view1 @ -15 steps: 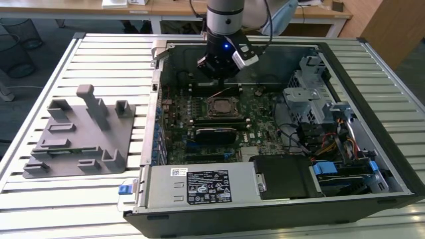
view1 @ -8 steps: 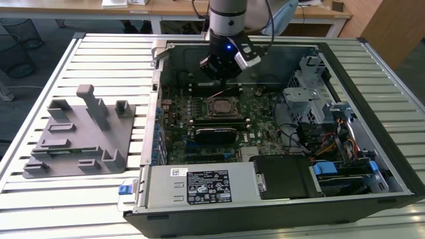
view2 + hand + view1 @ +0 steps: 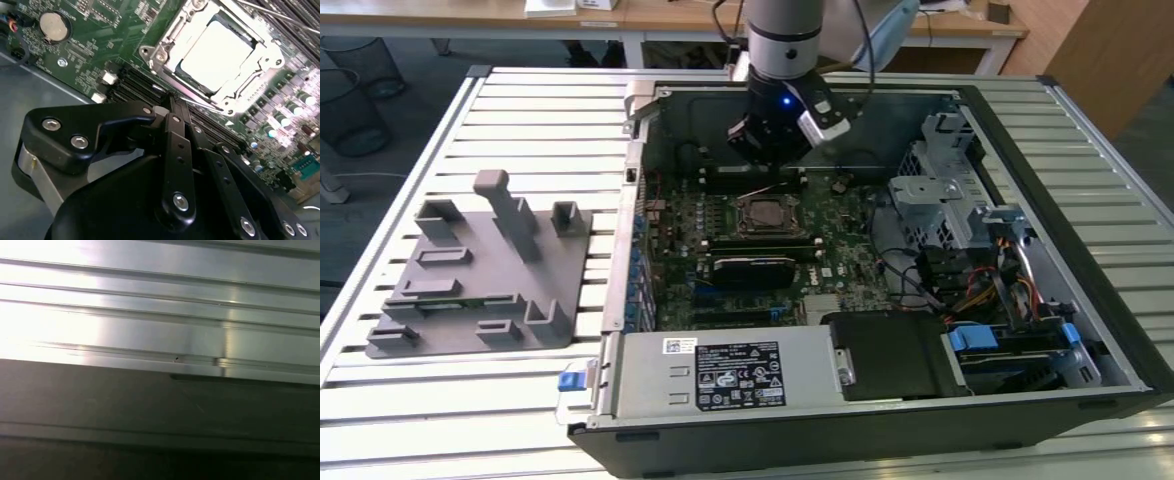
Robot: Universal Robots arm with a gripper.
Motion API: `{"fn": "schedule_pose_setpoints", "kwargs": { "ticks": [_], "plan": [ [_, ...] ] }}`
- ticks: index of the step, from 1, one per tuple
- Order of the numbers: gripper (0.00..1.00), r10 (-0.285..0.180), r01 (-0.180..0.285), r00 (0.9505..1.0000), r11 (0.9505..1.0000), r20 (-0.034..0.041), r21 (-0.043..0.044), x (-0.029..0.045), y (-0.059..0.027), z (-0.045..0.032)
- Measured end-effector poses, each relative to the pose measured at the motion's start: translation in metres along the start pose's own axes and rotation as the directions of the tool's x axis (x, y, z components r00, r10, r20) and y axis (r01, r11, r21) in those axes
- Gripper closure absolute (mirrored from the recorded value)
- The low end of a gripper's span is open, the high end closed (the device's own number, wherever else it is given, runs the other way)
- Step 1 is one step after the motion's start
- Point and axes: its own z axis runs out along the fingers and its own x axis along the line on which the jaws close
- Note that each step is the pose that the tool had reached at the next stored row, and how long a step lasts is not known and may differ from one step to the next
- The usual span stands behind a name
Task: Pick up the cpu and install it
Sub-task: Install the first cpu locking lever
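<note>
Inside the open metal socket frame point(image 3: 220, 55) on the green motherboard point(image 3: 774, 240) we see the flat silvery square cpu point(image 3: 216, 55) seated. Our black gripper point(image 3: 172, 107) hangs just above it inside the black computer case point(image 3: 1067, 330), fingers together, holding nothing.

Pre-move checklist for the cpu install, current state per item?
1. cpu lying inside socket frame: ok.
2. hand shut, holding nothing: ok.
3. hand apart from the cpu, over the memory slots: ok.
4. Socket frame latched down: cannot tell.
5. Grey holder tray outside the case, away from the arm: ok.
</note>
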Motion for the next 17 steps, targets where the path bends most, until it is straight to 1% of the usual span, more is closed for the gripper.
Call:
{"fn": "schedule_pose_setpoints", "kwargs": {
  "ticks": [4, 7, 8, 11, 17],
  "plan": [
    [0.89, 0.000, 0.000, 1.0000, 1.0000, -0.0013, 0.0022, -0.0005, -0.0014, 0.0038],
    [0.89, 0.000, 0.000, 1.0000, 1.0000, -0.0001, -0.0012, -0.0012, -0.0027, 0.0081],
    [0.89, 0.000, 0.000, 1.0000, 1.0000, -0.0008, -0.0006, -0.0015, -0.0035, 0.0089],
    [0.89, 0.000, 0.000, 1.0000, 1.0000, -0.0019, -0.0011, -0.0018, -0.0043, 0.0092],
    [0.89, 0.000, 0.000, 1.0000, 1.0000, -0.0014, -0.0082, -0.0019, -0.0046, 0.0077]
  ]
}}
